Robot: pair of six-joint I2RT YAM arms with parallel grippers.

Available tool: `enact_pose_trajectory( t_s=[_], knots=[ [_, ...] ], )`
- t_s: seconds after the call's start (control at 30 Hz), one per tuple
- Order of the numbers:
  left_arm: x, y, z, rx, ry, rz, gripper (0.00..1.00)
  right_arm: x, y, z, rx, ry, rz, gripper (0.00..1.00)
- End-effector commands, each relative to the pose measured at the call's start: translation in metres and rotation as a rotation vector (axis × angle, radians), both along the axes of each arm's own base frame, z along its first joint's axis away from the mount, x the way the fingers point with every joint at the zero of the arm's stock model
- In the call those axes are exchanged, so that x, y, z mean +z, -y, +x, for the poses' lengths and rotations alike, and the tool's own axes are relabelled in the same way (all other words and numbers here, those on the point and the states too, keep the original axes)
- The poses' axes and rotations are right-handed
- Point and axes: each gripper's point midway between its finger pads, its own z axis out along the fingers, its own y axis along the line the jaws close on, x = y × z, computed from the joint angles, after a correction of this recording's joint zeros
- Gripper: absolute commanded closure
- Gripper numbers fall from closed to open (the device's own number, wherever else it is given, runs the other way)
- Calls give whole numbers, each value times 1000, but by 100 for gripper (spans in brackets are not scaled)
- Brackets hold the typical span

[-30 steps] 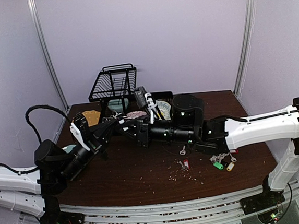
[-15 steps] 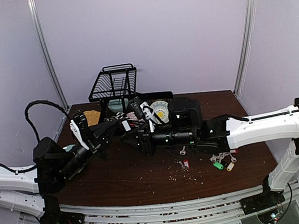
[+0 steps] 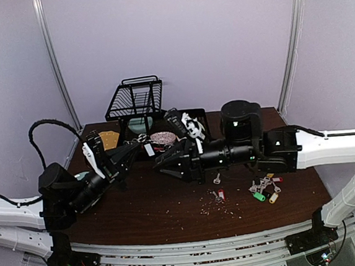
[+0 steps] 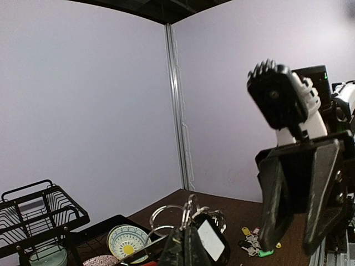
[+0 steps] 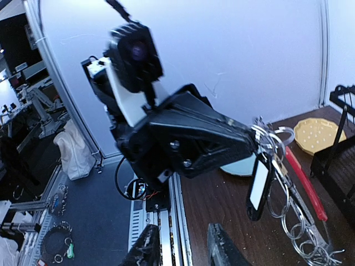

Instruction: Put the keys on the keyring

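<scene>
My left gripper point(image 4: 191, 244) is shut on the keyring point(image 4: 166, 219), a bunch of silver hoops and split rings held up above the table. A black tag with a white label point(image 4: 213, 241) hangs from it. In the right wrist view the keyring point(image 5: 280, 166) shows its red arc point(image 5: 302, 180) beside the left gripper point(image 5: 252, 138). My right gripper point(image 5: 186, 249) stands open and empty, a short way right of the ring, also seen from above point(image 3: 161, 161). Loose keys point(image 3: 264, 191) with coloured tags lie at the right. Two more keys point(image 3: 217, 187) lie mid-table.
A black wire rack point(image 3: 134, 99) stands at the back, over a black tray with a patterned bowl point(image 3: 162, 137) and a plate point(image 4: 126, 241). A yellow dish point(image 3: 108, 139) lies at the back left. Crumbs point(image 3: 224, 208) dot the table.
My right gripper has opened and drawn back to the right, away from the keyring, with its wrist rolled. The left gripper has kept its hold and hardly moved.
</scene>
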Motion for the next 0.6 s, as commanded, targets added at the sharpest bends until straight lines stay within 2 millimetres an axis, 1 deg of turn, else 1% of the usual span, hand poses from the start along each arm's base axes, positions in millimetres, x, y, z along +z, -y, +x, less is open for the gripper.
enact_pose_trajectory(
  t_s=[0.0,0.07,0.2,0.3,0.37,0.43,0.5,0.57],
  knots=[
    [21,-4,-6,-13,40,-43,100,17,24,-20,84,94,-26,66],
    [21,-4,-6,-17,38,-40,100,17,28,-15,57,111,-45,64],
    [17,-2,-8,-26,42,-20,100,28,30,-12,35,152,-21,63],
    [14,5,-8,-37,42,12,100,29,32,-1,-10,187,-33,62],
    [17,8,-8,-51,33,18,100,28,35,6,-24,198,-43,62],
    [20,11,-10,-72,22,15,100,30,37,8,-13,217,-39,62],
    [21,11,-11,-87,-9,10,100,35,41,11,1,243,-30,61],
    [20,11,-10,-96,-47,7,100,49,46,14,11,286,-3,61]
  ],
)
